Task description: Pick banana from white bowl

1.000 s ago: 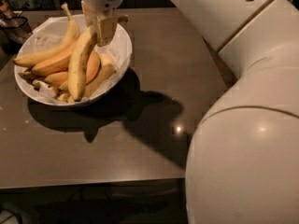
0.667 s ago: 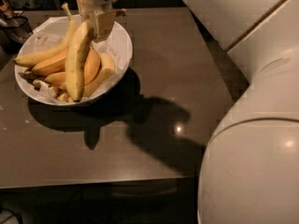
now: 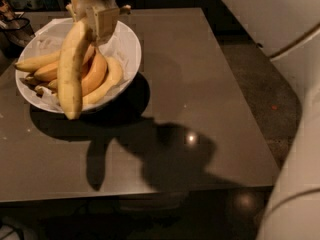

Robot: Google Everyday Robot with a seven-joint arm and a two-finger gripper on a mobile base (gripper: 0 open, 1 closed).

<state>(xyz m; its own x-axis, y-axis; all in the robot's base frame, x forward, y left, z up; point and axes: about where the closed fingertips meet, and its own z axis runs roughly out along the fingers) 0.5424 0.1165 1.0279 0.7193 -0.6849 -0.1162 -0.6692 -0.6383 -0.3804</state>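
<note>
The white bowl sits at the table's far left, lined with crumpled white paper and holding several bananas. My gripper is above the bowl's back part and is shut on the upper end of the big pale-yellow banana. That banana hangs down steeply, its lower tip over the bowl's front rim. Under it lie a plump orange-toned banana and slimmer yellow bananas.
The dark grey table stretches right and forward from the bowl. My white arm fills the right side of the view. A dark object stands beyond the bowl at far left. The floor shows past the table's right edge.
The gripper has risen with the big banana, lifting its upper end out of the pile so it hangs nearly upright. My arm has moved rightward.
</note>
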